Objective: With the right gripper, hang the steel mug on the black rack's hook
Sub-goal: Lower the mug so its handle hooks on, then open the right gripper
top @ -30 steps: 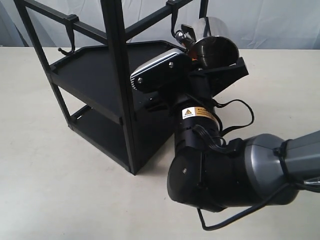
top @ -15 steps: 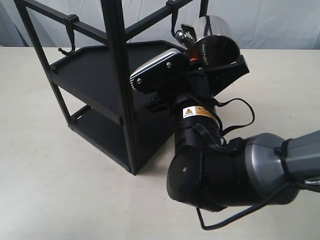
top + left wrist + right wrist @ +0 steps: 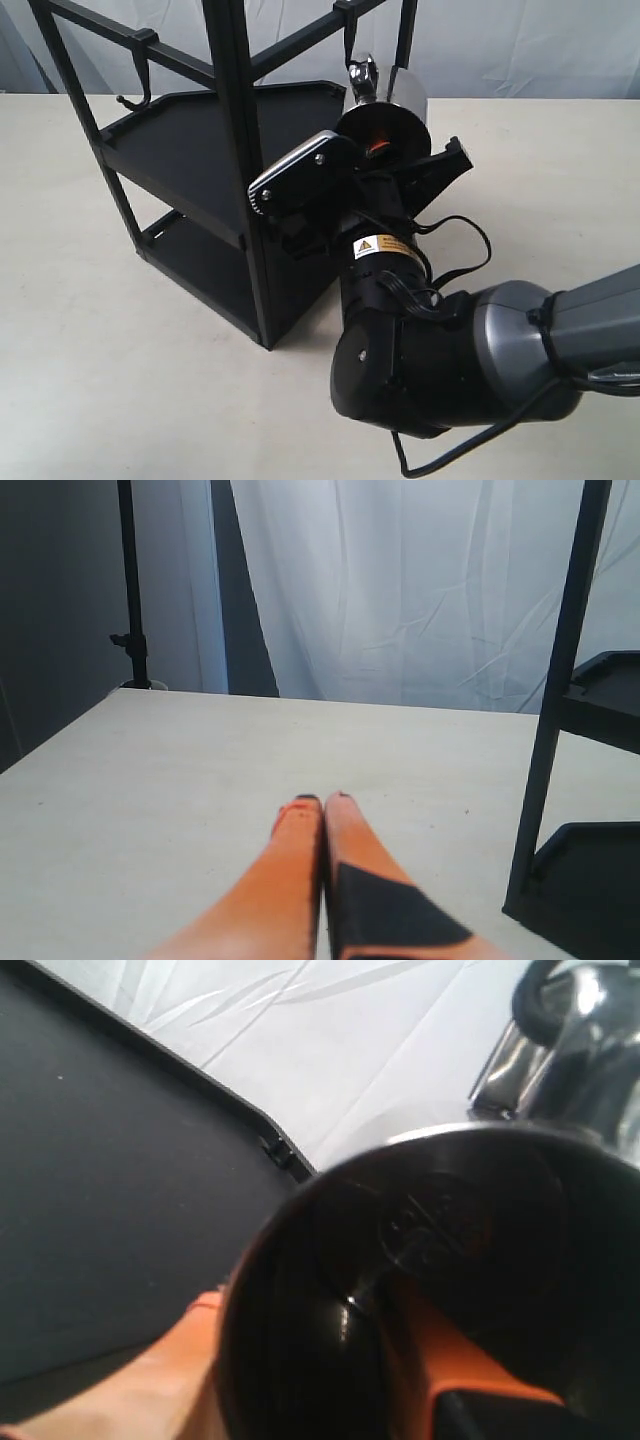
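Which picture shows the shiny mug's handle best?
The exterior view: the mug hangs tipped, its handle right under the rack's hook. The right wrist view shows mostly the mug's dark inside, with the handle at the edge. The left wrist view shows no mug.

Right end effector — raised on a steeply angled arm, wrist rolled, orange fingers parted at the steel mug. Left end effector — raised, level, fingers pressed together, holding nothing.
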`<state>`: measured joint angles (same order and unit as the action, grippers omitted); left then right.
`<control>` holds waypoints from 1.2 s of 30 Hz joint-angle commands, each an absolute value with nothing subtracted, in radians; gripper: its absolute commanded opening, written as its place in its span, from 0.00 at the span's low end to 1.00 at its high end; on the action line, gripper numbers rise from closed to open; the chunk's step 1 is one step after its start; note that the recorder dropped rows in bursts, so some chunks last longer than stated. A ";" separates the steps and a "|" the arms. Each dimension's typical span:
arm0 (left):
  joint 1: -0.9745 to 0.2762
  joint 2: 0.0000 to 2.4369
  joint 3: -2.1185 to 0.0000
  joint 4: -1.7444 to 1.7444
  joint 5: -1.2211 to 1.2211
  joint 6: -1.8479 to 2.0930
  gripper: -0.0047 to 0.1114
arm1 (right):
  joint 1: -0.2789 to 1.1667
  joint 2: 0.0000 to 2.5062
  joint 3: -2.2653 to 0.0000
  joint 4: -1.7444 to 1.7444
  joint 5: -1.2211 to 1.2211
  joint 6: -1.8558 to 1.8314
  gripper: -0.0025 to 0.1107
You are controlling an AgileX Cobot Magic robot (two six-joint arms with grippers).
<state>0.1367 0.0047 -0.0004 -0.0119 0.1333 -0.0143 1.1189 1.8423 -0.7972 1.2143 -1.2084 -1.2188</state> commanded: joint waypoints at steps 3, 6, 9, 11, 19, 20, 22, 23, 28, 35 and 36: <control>0.128 0.000 0.000 -0.022 0.128 -0.017 0.05 | 1.118 1.840 -0.794 1.222 -1.205 -1.219 0.39; 0.128 0.000 0.000 -0.022 0.128 -0.017 0.05 | 1.118 1.840 -0.794 1.245 -1.205 -1.219 0.39; 0.128 0.000 0.000 -0.022 0.128 -0.017 0.05 | 1.118 1.840 -0.794 1.294 -1.205 -1.219 0.39; 0.128 0.000 0.000 -0.022 0.128 -0.017 0.05 | 1.118 1.840 -0.794 1.315 -1.205 -1.221 0.39; 0.128 0.000 0.000 -0.022 0.128 -0.017 0.05 | 1.120 1.840 -0.794 1.306 -1.197 -1.263 0.39; 0.128 0.000 0.000 -0.022 0.128 -0.017 0.05 | 1.120 1.840 -0.794 1.304 -1.198 -1.265 0.39; 0.128 0.000 0.000 -0.022 0.128 -0.017 0.05 | 1.134 1.840 -0.794 1.304 -1.213 -1.281 0.39; 0.128 0.000 0.000 -0.022 0.128 -0.017 0.05 | 1.143 1.840 -0.794 1.304 -1.215 -1.288 0.39; 0.128 0.000 0.000 -0.022 0.128 -0.017 0.05 | 1.192 1.840 -0.794 1.302 -1.221 -1.290 0.39; 0.128 0.000 0.000 -0.022 0.128 -0.017 0.05 | 1.208 1.840 -0.794 1.308 -1.221 -1.290 0.39; 0.128 0.000 0.000 -0.022 0.128 -0.017 0.05 | 1.208 1.840 -0.794 1.310 -1.221 -1.290 0.39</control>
